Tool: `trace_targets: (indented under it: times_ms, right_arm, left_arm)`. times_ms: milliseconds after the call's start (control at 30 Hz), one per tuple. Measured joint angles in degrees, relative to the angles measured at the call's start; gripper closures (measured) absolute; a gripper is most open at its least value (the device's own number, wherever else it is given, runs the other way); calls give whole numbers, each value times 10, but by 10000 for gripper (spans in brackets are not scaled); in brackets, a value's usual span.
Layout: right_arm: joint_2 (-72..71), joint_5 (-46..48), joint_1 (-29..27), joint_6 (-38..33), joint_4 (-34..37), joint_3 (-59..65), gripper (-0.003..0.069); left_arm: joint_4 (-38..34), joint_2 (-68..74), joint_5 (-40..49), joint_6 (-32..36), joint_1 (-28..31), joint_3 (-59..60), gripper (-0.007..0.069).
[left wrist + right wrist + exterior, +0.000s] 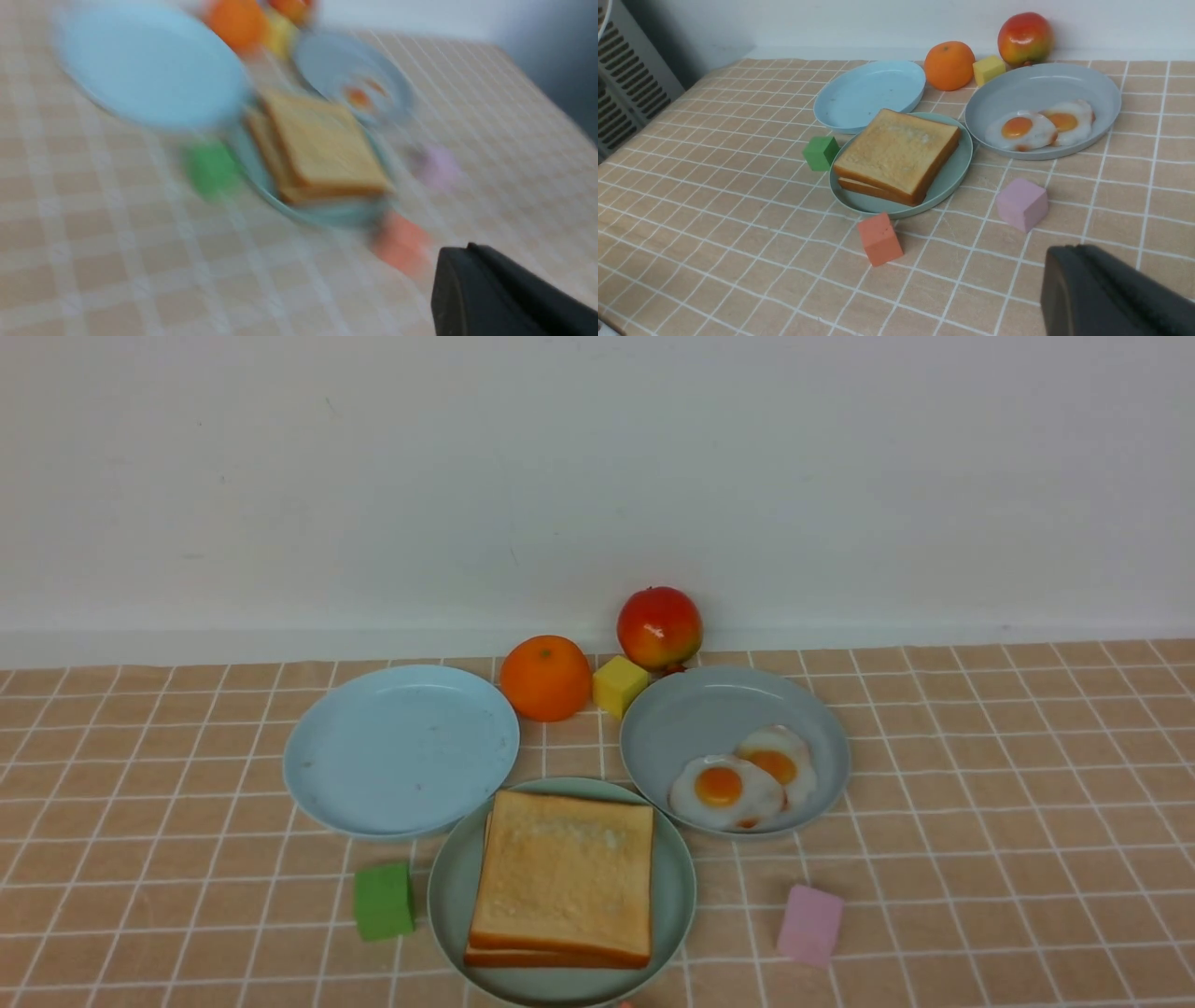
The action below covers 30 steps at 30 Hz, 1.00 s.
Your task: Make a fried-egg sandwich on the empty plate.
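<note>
- The sandwich (561,877) sits as two stacked toast slices on the mint-green plate (450,894), nearest the robot in the front view; no egg shows between the slices in any view.
- Two fried eggs (744,778) lie overlapping in the grey-blue dish (691,719), just right of and behind the mint-green plate.
- The sky-blue plate (400,747) lies bare to the left, its rim touching or overlapping the mint-green plate's.
- An orange (545,678), a yellow cube (618,686) and a red apple (659,627) cluster behind the plates near the wall.
- A green cube (383,901) rests just left of the mint-green plate, a pink cube (810,924) to its right.
- The right wrist view alone shows clearly a salmon cube (879,239) in front of the mint-green plate and a slatted grey panel (621,84) past the table's edge.
- The left wrist view is blurred throughout.
- The left gripper (504,294) and right gripper (1106,294) each show only as a dark edge in their own wrist views; both have their fingers pressed together, holding nothing.
- A peach checked tablecloth (1027,821) with white lines covers the table, against a plain white wall (597,476).
</note>
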Motion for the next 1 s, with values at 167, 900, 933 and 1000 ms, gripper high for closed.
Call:
trace_targets:
  times_ms: [167,900,933,1000]
  right_arm:
    - [0,0,0,0,0,0,658]
    - [0,0,0,0,1,0,642]
    - [0,0,0,0,1,0,640]
    - [0,0,0,0,1,0,639]
  left_arm:
    - [186,-30,-139,-116,57,106,637]
    - [161,-30,-171,-111,166,227,624]
    - [157,-30,-172,-111,174,227,622]
    - [155,-30,-172,-110,177,227,619]
